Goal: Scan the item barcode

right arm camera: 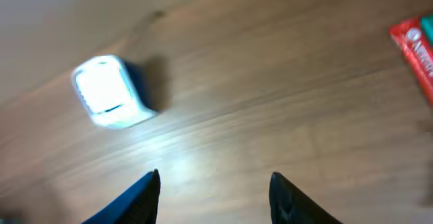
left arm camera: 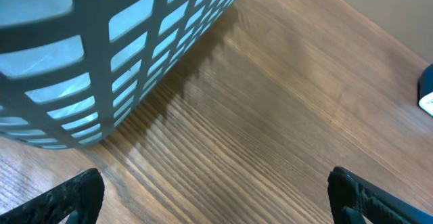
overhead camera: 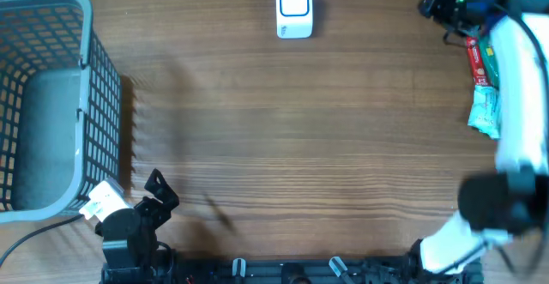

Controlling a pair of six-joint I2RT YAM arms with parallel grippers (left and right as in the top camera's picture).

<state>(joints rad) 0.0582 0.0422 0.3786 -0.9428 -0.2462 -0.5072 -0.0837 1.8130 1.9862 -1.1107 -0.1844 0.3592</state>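
The white barcode scanner point(overhead camera: 293, 8) with a blue-edged window stands at the far middle of the table; the right wrist view shows the scanner point(right arm camera: 108, 92) at upper left. A red packet point(overhead camera: 477, 61) and a teal packet point(overhead camera: 485, 112) lie at the right edge, partly under my white right arm. In the right wrist view the red packet point(right arm camera: 414, 48) lies at the right border. My right gripper point(right arm camera: 214, 180) hovers open over bare wood, nothing between its fingers; overhead it point(overhead camera: 436, 5) is at the far right corner. My left gripper point(left arm camera: 216, 197) is wide open and empty beside the basket.
A grey mesh basket point(overhead camera: 51, 95) fills the left side of the table, and the basket wall point(left arm camera: 101, 48) is close in the left wrist view. My left gripper point(overhead camera: 159, 190) rests near the front left. Cables run from the scanner's back.
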